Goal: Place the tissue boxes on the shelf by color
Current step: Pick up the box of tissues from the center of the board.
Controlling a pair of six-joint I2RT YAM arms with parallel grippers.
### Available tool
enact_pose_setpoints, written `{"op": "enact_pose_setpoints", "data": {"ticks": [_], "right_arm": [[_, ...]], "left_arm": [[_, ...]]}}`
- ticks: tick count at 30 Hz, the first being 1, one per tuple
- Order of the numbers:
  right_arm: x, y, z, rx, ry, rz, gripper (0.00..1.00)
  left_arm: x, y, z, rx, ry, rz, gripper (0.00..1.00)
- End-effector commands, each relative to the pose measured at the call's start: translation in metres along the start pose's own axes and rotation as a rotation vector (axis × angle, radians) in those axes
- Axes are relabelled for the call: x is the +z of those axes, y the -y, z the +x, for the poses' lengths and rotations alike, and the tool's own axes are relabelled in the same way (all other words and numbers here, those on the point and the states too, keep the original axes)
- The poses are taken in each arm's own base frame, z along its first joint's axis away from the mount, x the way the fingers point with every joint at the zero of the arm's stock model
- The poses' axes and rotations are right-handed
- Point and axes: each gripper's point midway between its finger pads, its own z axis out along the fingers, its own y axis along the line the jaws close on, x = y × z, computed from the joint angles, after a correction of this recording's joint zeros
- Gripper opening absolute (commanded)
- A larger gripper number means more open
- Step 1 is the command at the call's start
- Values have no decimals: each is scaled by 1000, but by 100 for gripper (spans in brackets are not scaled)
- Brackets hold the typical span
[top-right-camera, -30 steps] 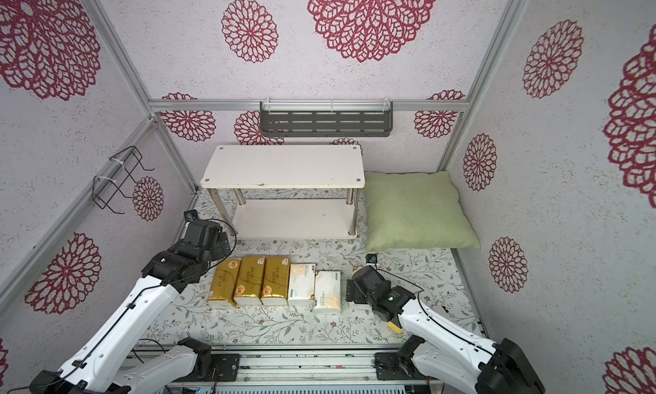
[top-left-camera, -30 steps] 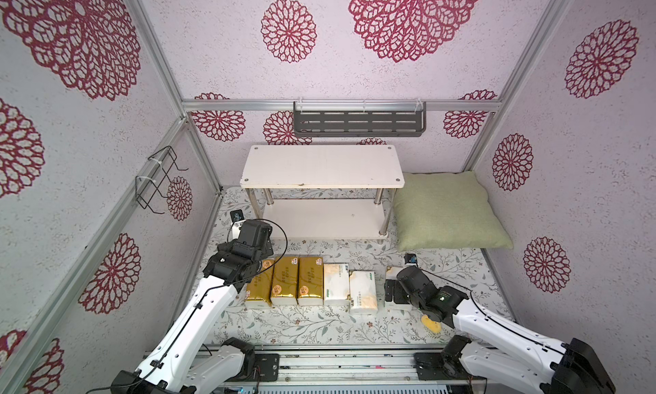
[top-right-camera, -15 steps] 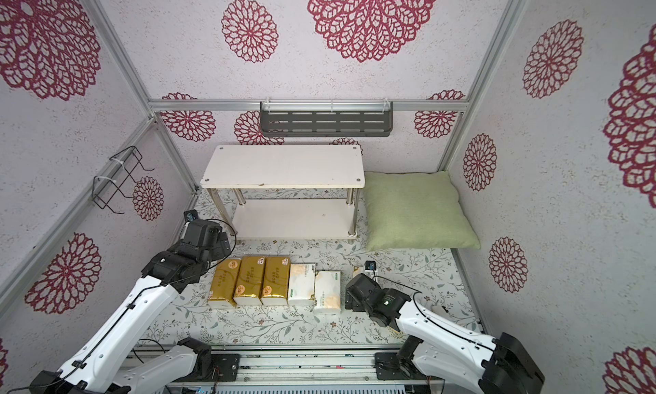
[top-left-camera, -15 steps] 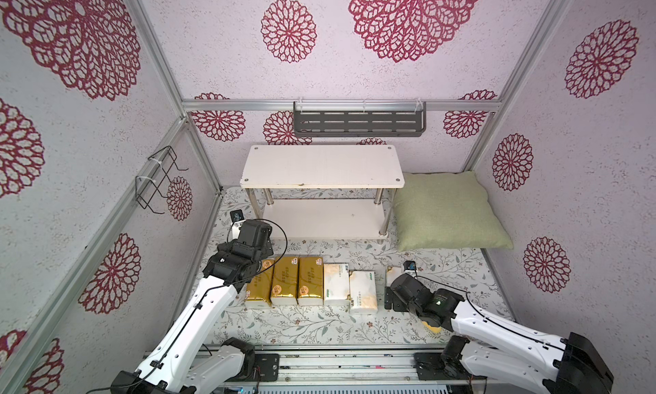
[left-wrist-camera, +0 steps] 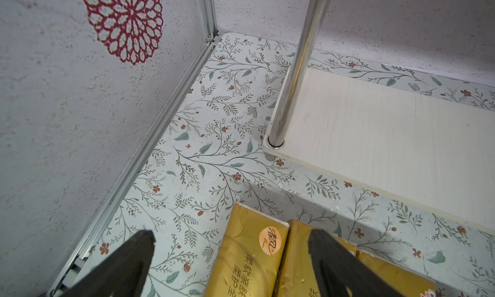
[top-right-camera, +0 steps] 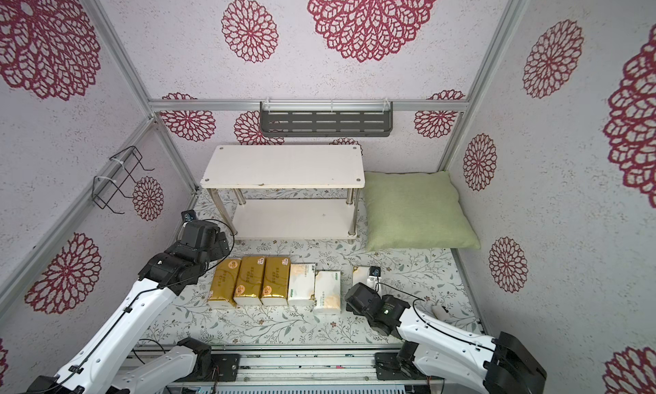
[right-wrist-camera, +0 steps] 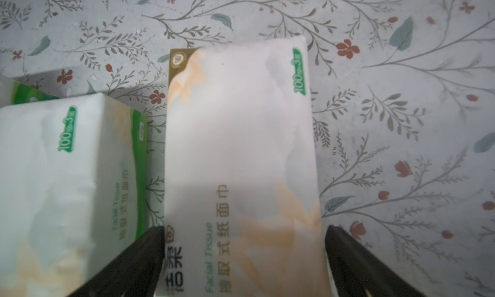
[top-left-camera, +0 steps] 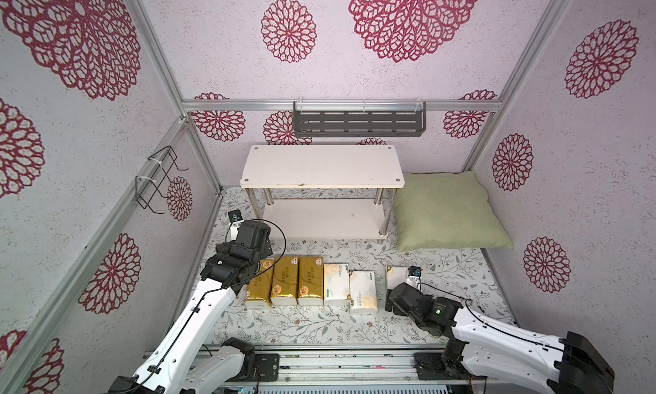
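In both top views the shelf [top-left-camera: 321, 166] stands bare at the far middle, and the six tissue boxes [top-left-camera: 309, 284] lie in a row on the near floor [top-left-camera: 301, 324]: three gold packs [top-left-camera: 285, 280] left, two white packs [top-left-camera: 335, 284] beside them, a third white pack [top-left-camera: 395, 274] slightly apart to the right. The left wrist view shows the left gripper [left-wrist-camera: 231, 236] spread wide, empty, over the leftmost gold pack's far end. The right wrist view shows the right gripper [right-wrist-camera: 244, 230] open, jaws straddling the third white pack, not pinching it. The first pickup seems in hand; next, the right jaws should close squarely and lift it clear.
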Motion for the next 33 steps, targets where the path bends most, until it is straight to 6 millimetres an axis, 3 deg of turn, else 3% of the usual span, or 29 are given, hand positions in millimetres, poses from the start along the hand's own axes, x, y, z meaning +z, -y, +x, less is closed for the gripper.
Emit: {"op": "enact_pose_setpoints", "data": {"ticks": [1, 8, 33], "right_arm": [[-1, 1, -11, 30, 66, 21, 99], [-2, -8, -14, 9, 62, 12, 99], [23, -4, -10, -53, 93, 92, 99]], "left_arm": [[-1, -4, -2, -5, 7, -4, 97], [-1, -4, -2, -3, 6, -7, 97], [1, -2, 0, 2, -2, -6, 97]]}}
